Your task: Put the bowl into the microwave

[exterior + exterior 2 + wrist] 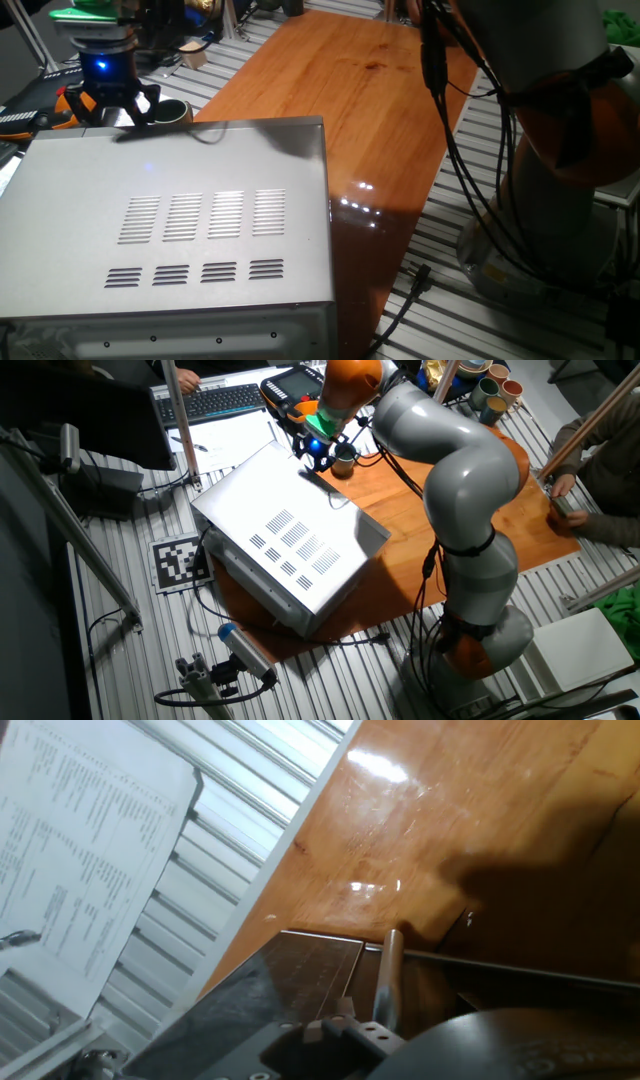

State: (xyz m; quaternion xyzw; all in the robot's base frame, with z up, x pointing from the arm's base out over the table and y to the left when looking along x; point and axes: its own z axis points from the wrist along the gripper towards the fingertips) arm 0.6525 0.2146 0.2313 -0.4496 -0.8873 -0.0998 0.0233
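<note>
The small round silver-grey metal bowl (172, 110) sits beside the far edge of the large boxy silver-grey microwave (190, 230), just next to the tool (118, 103). It is not being carried. The tool does not grip it. The printed sheet (70, 870) beside the wooden bench (340, 80) is unreadable.

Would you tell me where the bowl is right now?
In one fixed view the bowl sits at upper left, just behind the microwave, beside the gripper.
</note>
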